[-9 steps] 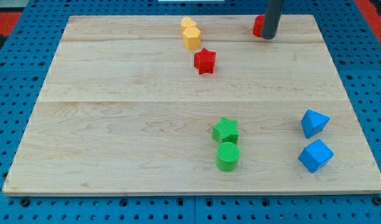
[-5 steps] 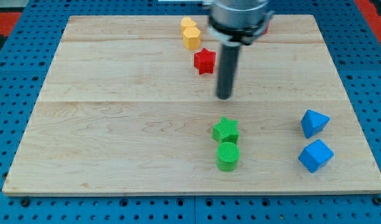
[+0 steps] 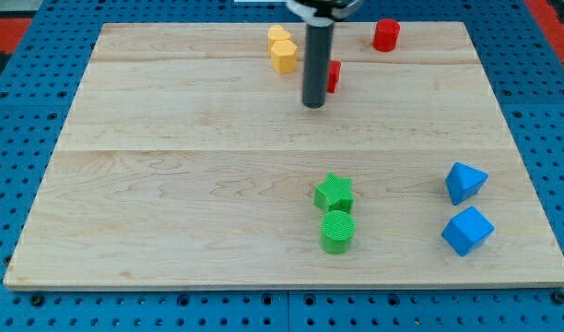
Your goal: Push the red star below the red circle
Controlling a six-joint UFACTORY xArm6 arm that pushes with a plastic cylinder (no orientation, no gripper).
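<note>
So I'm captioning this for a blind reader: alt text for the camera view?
My tip sits against the left of the red star, mostly hiding it; the red circle is up and right. Yellow, green and blue block pairs stand elsewhere on the wooden board.

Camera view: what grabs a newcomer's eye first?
The dark rod comes down from the view's top, and my tip sits on the board, hiding most of the red star, which peeks out on its right. The red circle stands apart near the top edge, right of the star. Lower down, a green star and green cylinder sit together, with two blue blocks at the view's right.
</note>
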